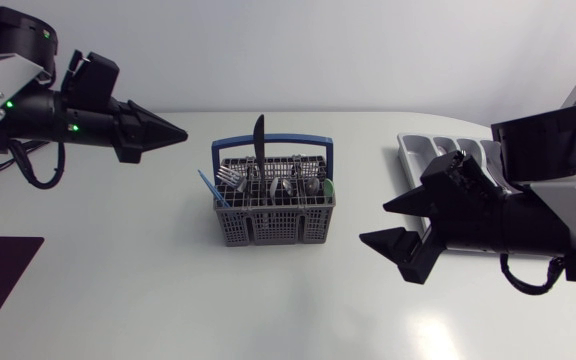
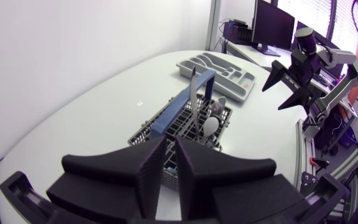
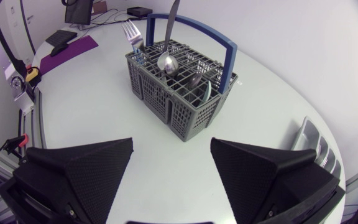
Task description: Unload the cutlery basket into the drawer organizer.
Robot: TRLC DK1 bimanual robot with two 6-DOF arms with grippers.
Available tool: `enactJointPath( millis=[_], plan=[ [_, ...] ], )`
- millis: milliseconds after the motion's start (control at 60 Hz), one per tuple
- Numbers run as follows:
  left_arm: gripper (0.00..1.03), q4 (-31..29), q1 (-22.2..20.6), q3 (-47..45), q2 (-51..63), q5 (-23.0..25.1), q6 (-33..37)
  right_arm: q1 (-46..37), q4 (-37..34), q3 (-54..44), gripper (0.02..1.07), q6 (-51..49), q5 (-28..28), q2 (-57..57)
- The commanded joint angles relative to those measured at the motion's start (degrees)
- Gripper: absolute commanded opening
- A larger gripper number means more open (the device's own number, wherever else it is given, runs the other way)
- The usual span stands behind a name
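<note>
Grey cutlery basket (image 1: 273, 225) between closed, empty left gripper (image 1: 176, 132) and wide-open right gripper (image 1: 374, 222).

Cutlery basket (image 2: 176, 112) with upright knife (image 2: 192, 93) just ahead of left pincer (image 2: 171, 149), drawer organizer (image 2: 227, 77) beyond

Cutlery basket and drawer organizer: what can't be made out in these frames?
drawer organizer: in the head view the right arm covers most of it; in the right wrist view the right gripper hides all but one end.
cutlery: in all views the cutlery basket walls hide the lower ends, so there is no sure count.
blue piece at the basket's side: in the head view it is too thin to identify.
</note>
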Motion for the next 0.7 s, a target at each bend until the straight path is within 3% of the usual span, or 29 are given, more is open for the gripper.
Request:
enactJointPath(
  millis=[0,167,333,400,683],
  plan=[
    [0.19,-1.76,0.64,0.99,-2.09,1.08,0.27,1.38,-0.98,1.97,0.92,1.20,0.89,-0.57],
    [0.23,-1.67,1.43,-3.23,-1.04,0.99,5.37,2.34,-1.07,1.44,0.92,1.47,1.16,-0.75],
    [0.50,-0.97,1.78,-5.60,2.65,1.08,9.50,2.69,-0.36,0.12,0.92,1.47,1.60,-0.57],
    [0.56,-0.97,1.69,-5.60,3.62,1.08,10.21,2.78,-0.36,0.12,0.92,1.47,1.86,-0.57],
    [0.64,-0.53,0.82,-5.60,6.61,1.08,13.46,2.78,0.52,-1.28,0.92,1.38,1.95,-0.31]
  ],
)
